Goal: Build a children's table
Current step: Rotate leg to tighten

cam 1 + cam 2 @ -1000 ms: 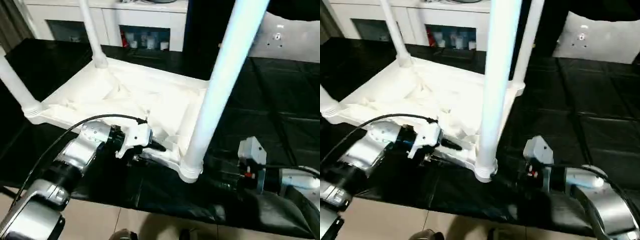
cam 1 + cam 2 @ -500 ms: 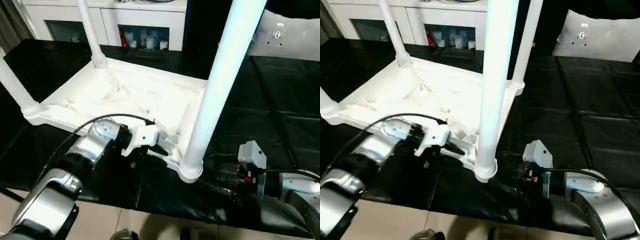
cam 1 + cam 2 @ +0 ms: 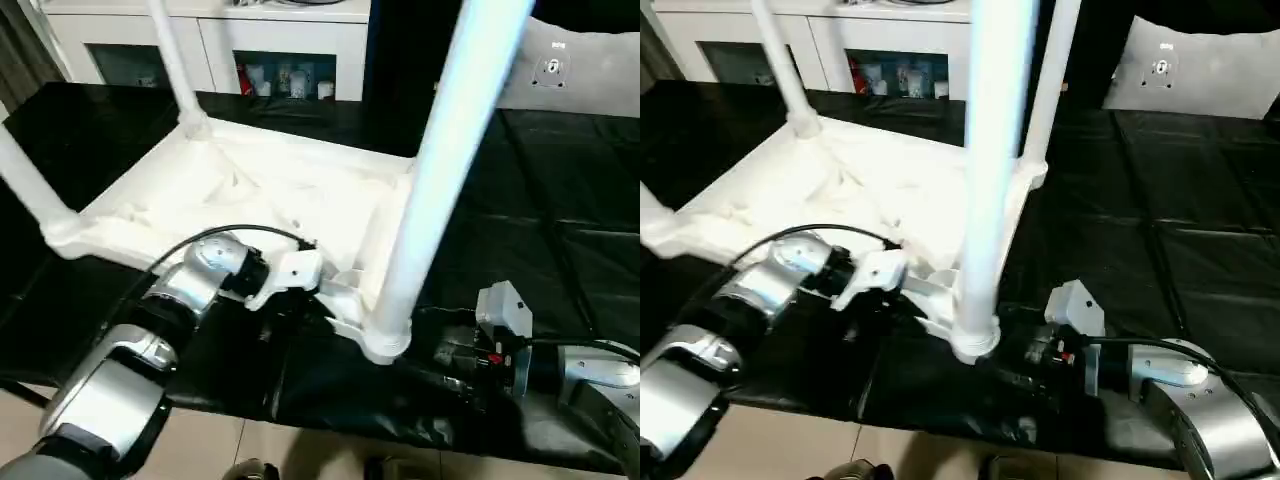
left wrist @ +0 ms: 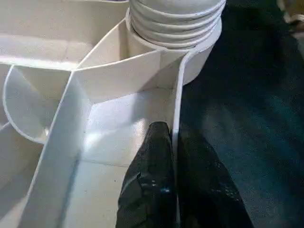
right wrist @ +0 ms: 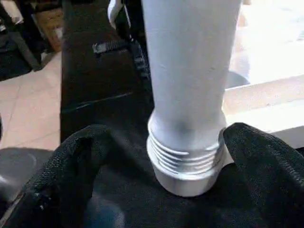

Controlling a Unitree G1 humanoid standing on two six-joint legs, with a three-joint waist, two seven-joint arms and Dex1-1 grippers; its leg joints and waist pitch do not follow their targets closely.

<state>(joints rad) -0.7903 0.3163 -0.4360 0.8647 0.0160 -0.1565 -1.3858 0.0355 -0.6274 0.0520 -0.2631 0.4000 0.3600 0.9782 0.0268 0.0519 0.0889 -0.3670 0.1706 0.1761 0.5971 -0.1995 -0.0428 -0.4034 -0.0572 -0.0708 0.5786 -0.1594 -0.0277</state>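
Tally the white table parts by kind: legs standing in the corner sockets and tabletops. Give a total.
Legs standing in sockets: 4, the near right leg, near left leg, far left leg and far right leg.
Tabletop, lying underside up: 1.
Total: 5.

White children's table (image 3: pixel 270 190) upside down on black surface, four legs (image 3: pixel 440 170) upright in corner sockets

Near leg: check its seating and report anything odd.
The near leg looks fully seated: the moulded rings at its base sit right down on its corner socket. The left gripper is shut on the tabletop's rim wall; the open right gripper brackets the leg.
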